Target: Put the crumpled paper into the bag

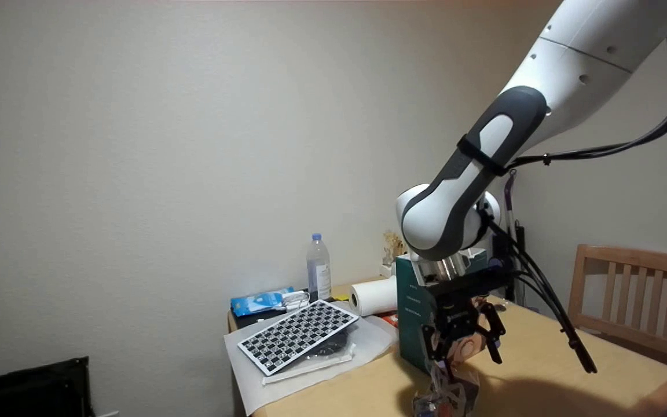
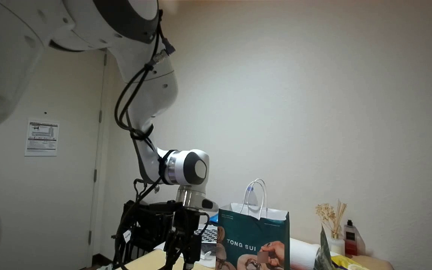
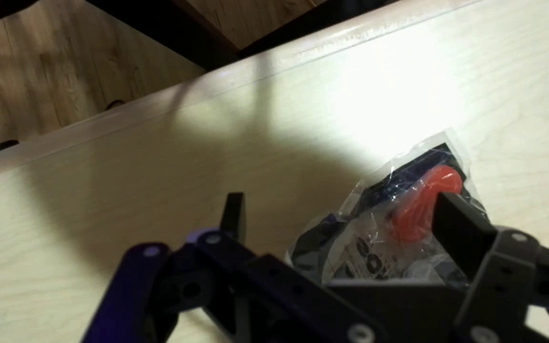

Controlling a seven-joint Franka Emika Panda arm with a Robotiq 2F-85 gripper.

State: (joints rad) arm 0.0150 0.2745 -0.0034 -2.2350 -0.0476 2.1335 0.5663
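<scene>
The crumpled paper appears as a crumpled, clear, shiny wrapper (image 3: 370,243) with a red piece and dark print, lying on the table in the wrist view. It also shows at the bottom edge of an exterior view (image 1: 446,399). My gripper (image 3: 341,214) is open above it. One finger overlaps the wrapper's right part in the wrist view; the other is left of it, over bare wood. I cannot tell whether a finger touches it. The gripper shows in both exterior views (image 1: 469,365) (image 2: 180,257). The teal-green bag (image 1: 413,315) (image 2: 251,228) stands upright beside the gripper, white handles up.
A chequered tray (image 1: 299,336) lies tilted on a white sheet (image 1: 246,359). A water bottle (image 1: 318,269), a blue packet (image 1: 258,302) and a white roll (image 1: 374,296) are behind. Dried flowers (image 2: 330,215) and a red bottle (image 2: 350,240) stand beyond the bag. A wooden chair (image 1: 637,289) is by the table.
</scene>
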